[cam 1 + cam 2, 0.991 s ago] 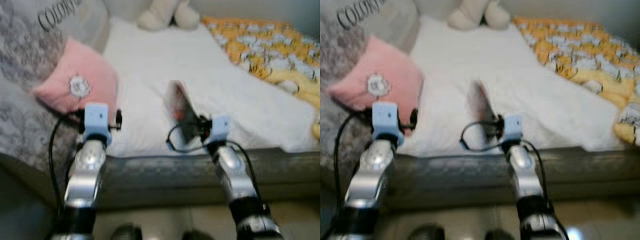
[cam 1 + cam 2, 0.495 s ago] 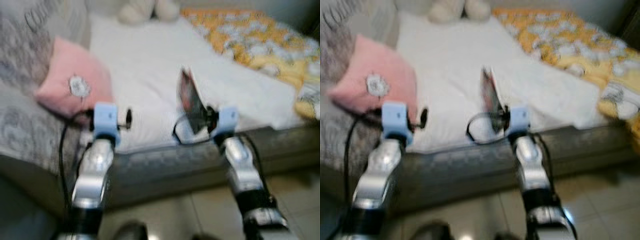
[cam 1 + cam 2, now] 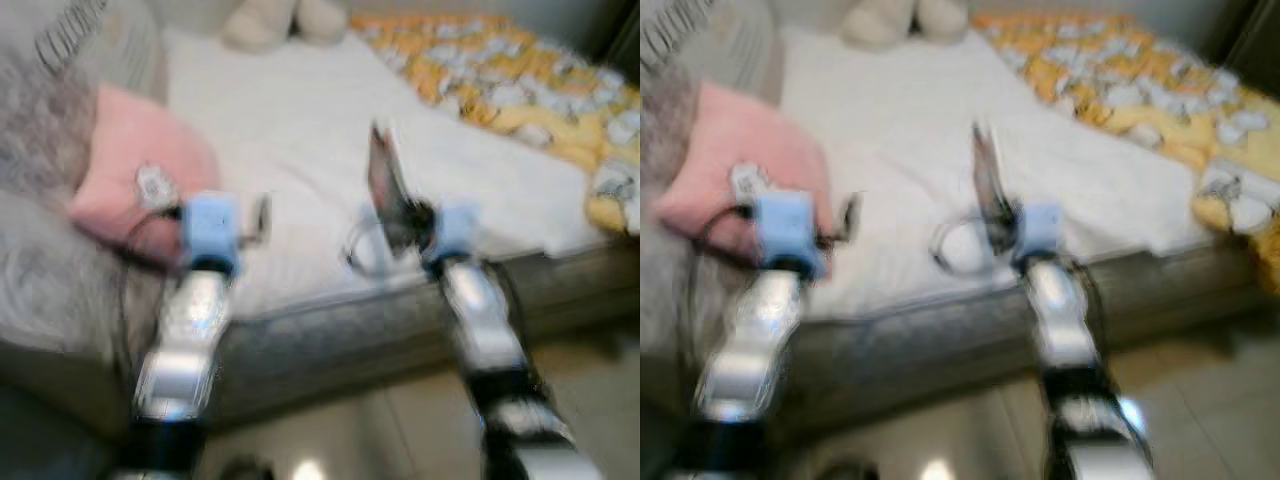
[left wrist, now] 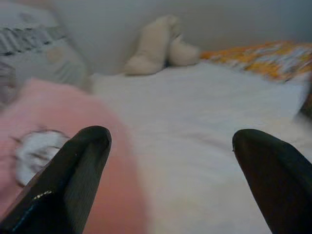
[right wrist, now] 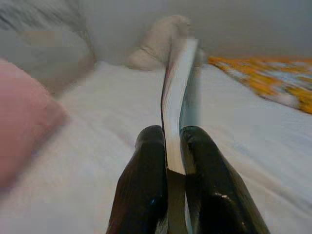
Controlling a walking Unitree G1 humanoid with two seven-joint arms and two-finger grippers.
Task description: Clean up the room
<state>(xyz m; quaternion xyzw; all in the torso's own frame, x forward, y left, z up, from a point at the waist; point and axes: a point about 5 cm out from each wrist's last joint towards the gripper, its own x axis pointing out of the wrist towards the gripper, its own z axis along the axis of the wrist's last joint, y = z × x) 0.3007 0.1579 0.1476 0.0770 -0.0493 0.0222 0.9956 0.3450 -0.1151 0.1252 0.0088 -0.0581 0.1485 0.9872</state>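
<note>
My right gripper [image 3: 408, 222] is shut on a thin book [image 3: 383, 182] held on edge above the front edge of the white bed sheet [image 3: 290, 130]. The right wrist view shows the book [image 5: 178, 92] clamped between the two black fingers [image 5: 146, 165], its page edge facing the camera. To the left, my left gripper [image 3: 262, 215] stands open near a pink pillow [image 3: 135, 175], with nothing between its fingers [image 4: 83, 161]. The pictures are blurred by motion.
A grey patterned pillow [image 3: 70, 60] lies at the far left. An orange and yellow blanket [image 3: 520, 85] covers the bed's right side. A cream plush toy [image 3: 280, 20] sits at the back. The grey bed frame [image 3: 330, 340] runs in front, with pale floor tiles [image 3: 400, 440] below.
The whole picture has shifted and tilted, so the camera moved, showing more floor and more of the bed's right side. The right gripper still holds the book, a little higher in view.
</note>
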